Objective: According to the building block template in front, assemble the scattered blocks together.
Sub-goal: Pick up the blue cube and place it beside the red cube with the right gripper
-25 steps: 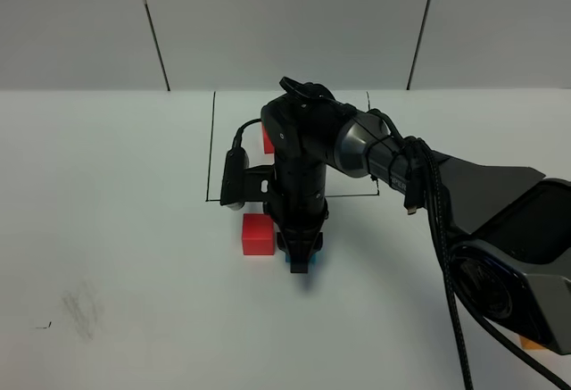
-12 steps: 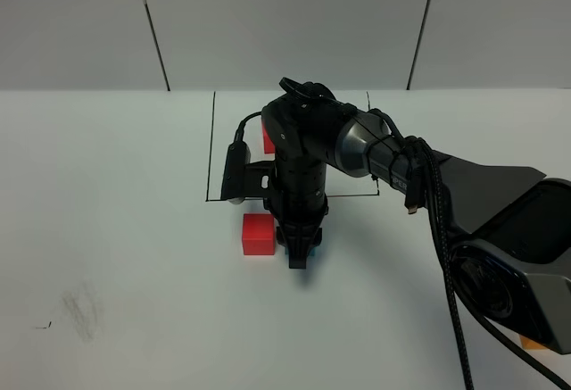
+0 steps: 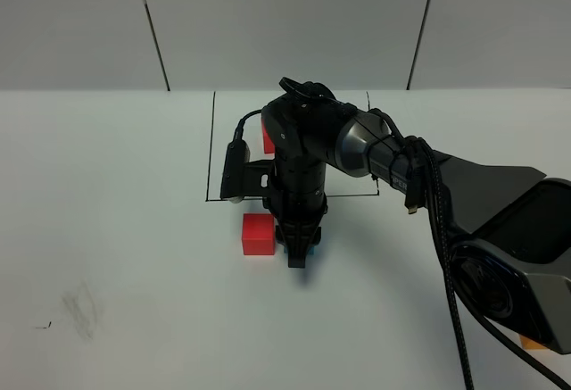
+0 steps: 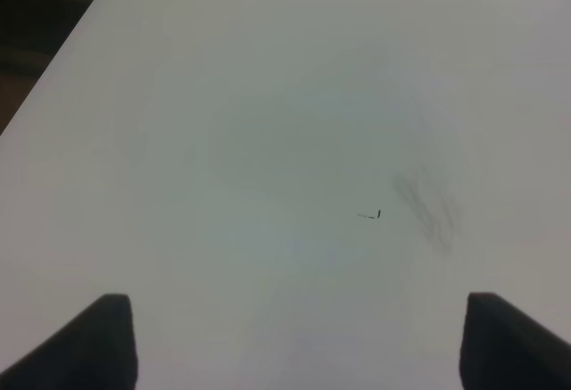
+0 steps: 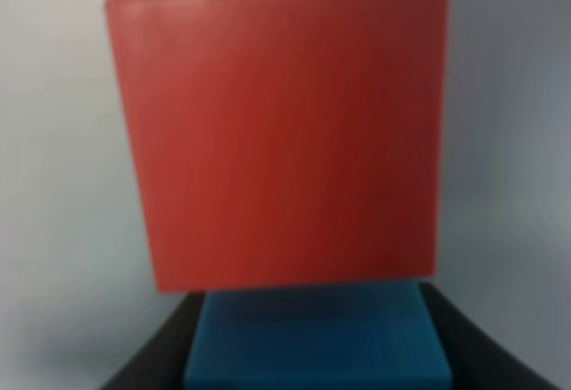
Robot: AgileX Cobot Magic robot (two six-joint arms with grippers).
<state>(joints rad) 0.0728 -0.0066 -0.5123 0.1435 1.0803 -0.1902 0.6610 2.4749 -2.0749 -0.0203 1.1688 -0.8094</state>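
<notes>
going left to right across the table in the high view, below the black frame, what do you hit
grey smudge -> red block -> right gripper around the teal-blue block -> orange block, only a sliver showing past the arm

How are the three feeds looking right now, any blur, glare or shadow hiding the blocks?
Right wrist: too close, so the red block and teal-blue block are soft-edged. Exterior high: evenly lit, sharp, no glare, but the right gripper covers most of the teal-blue block, with a faint shadow beneath. Left wrist: dim and greyish, showing only a smudge on the table.
</notes>
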